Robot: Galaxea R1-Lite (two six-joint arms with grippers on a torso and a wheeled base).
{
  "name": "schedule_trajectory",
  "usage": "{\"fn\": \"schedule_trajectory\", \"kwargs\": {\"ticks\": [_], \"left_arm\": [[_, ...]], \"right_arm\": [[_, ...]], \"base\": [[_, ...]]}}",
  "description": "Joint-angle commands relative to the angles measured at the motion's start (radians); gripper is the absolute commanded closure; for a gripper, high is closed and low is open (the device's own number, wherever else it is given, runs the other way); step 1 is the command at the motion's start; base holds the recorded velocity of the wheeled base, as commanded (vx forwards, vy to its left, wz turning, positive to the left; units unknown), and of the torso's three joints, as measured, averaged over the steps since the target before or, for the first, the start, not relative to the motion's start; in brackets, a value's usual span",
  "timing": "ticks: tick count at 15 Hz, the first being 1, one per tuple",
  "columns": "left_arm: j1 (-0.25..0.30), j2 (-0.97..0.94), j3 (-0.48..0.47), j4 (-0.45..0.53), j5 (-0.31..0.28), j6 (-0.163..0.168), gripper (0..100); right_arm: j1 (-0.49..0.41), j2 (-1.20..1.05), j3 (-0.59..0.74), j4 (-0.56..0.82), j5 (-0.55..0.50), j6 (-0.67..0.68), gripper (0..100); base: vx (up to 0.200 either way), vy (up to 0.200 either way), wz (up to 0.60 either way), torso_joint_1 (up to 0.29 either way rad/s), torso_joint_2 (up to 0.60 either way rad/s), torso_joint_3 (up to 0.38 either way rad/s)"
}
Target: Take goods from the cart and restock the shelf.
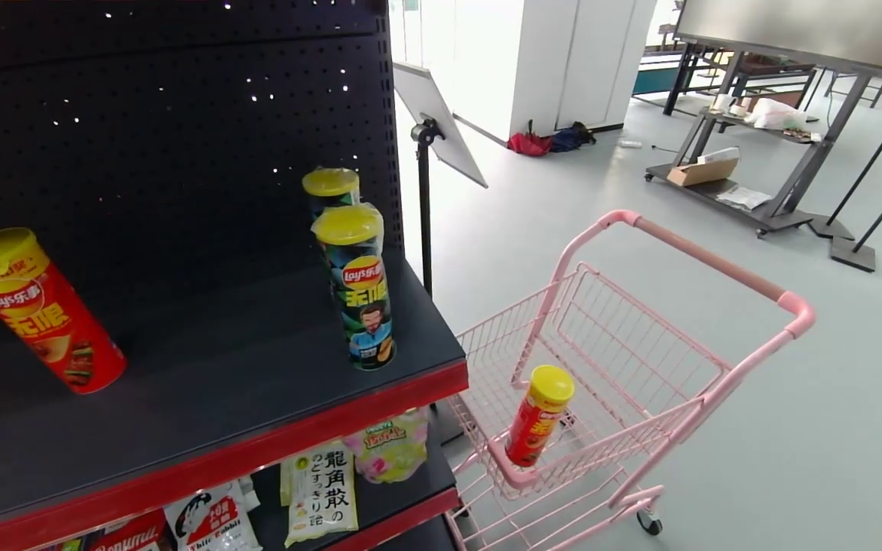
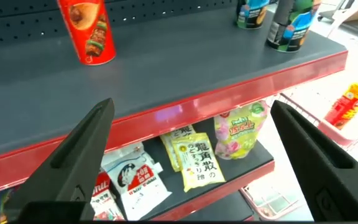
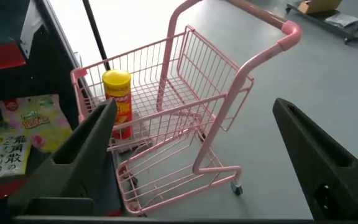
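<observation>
The left claw (image 2: 191, 168) is spread wide and empty, held level just before the shelf (image 2: 185, 62) at its red front edge. Straight past it, on the lower tier, lie at least four snack bags (image 2: 197, 162). Above it the top board carries three cans. One red can (image 2: 87, 31) stands apart, and two dark cans (image 1: 357, 287) stand one behind the other near the board's right end, with bare board between.

The right claw (image 3: 194, 162) is likewise wide and empty, held nearly level, facing the pink cart (image 3: 229, 93). One red can in the cart (image 3: 117, 102) stands ahead of it, at the basket's shelf-side end. Open floor lies beyond the handle.
</observation>
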Motion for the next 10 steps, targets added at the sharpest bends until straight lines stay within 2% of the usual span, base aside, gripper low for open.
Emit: {"fn": "schedule_trajectory", "kwargs": {"ticks": [1, 10], "left_arm": [[-0.001, 0.001, 0.000, 0.000, 0.000, 0.000, 0], [-0.001, 0.001, 0.000, 0.000, 0.000, 0.000, 0]], "right_arm": [[-0.001, 0.000, 0.000, 0.000, 0.000, 0.002, 0], [-0.002, 0.000, 0.000, 0.000, 0.000, 0.002, 0]], "base": [[0.000, 0.000, 0.00, -0.071, 0.10, 0.090], [0.000, 0.000, 0.00, -0.143, 0.35, 0.197]]}}
